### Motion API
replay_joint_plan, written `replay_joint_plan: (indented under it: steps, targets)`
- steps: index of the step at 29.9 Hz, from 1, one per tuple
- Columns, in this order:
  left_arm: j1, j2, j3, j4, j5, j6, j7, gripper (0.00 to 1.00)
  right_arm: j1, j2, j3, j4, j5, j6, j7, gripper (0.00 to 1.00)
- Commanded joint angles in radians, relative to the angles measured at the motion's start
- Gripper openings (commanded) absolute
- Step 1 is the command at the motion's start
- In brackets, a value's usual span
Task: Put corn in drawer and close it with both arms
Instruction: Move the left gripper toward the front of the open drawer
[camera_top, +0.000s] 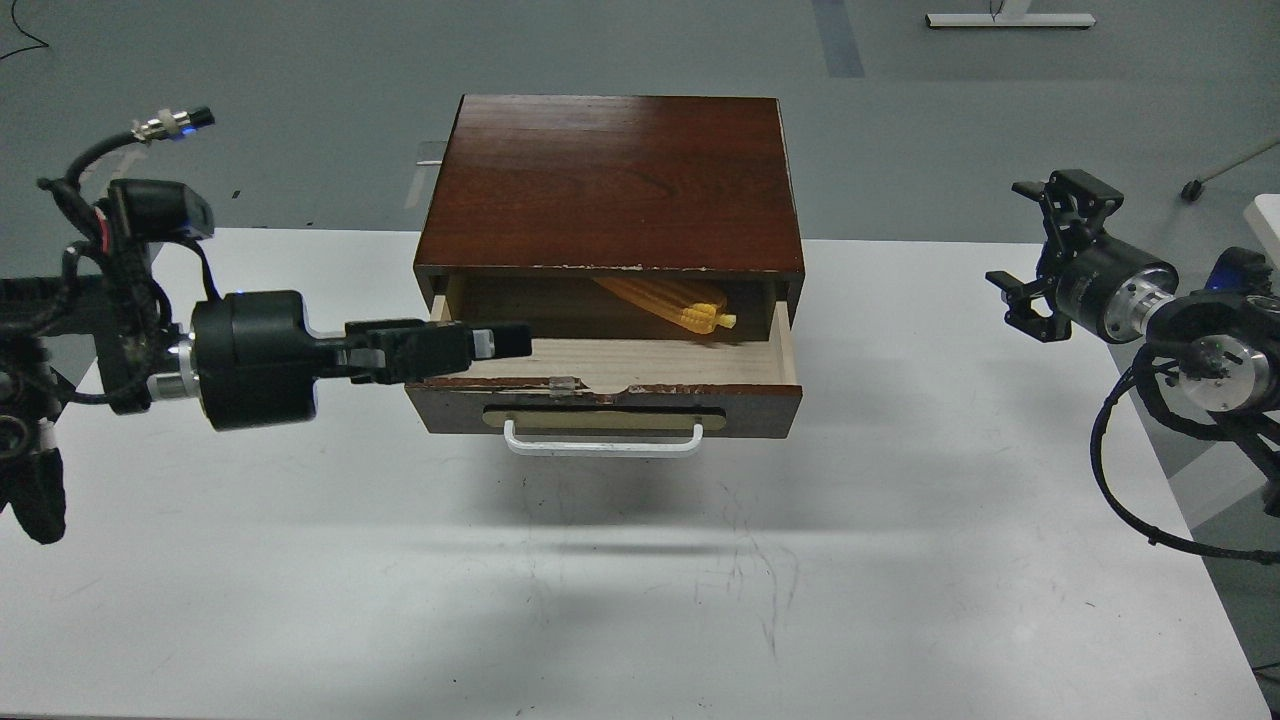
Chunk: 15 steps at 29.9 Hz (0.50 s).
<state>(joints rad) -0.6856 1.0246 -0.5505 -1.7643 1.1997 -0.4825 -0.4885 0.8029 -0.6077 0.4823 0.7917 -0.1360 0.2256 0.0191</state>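
The dark brown drawer (760, 402) stands pulled out of the cabinet (610, 180), with its pale inside showing and the white bar handle (600, 445) in front. The yellow corn (672, 302) lies in the drawer at the back right, partly under the cabinet top. My left gripper (505, 343) reaches in from the left, level, its tips over the drawer's left front corner. Its fingers overlap side-on, so I cannot tell them apart. My right gripper (1032, 245) is open and empty, above the table's right edge, far from the drawer.
The cabinet stands at the back middle of the white table (640, 600). The right arm's black cables (1110, 470) hang by the table's right edge. A white stand base (1008, 19) lies on the grey floor behind.
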Motion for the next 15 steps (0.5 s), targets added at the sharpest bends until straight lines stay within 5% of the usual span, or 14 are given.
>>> replay_joint_plan:
  steps: [1,15]
  targets:
    - [0.02,-0.04,0.004,0.0,0.001,-0.006,0.0,0.0,-0.001,0.0,-0.005,-0.002,-0.004,0.0,0.001,0.99]
    - [0.101,-0.204,0.207,0.038,0.155,0.03,0.0,0.0,0.001,0.017,-0.021,-0.026,-0.005,-0.005,0.001,0.99]
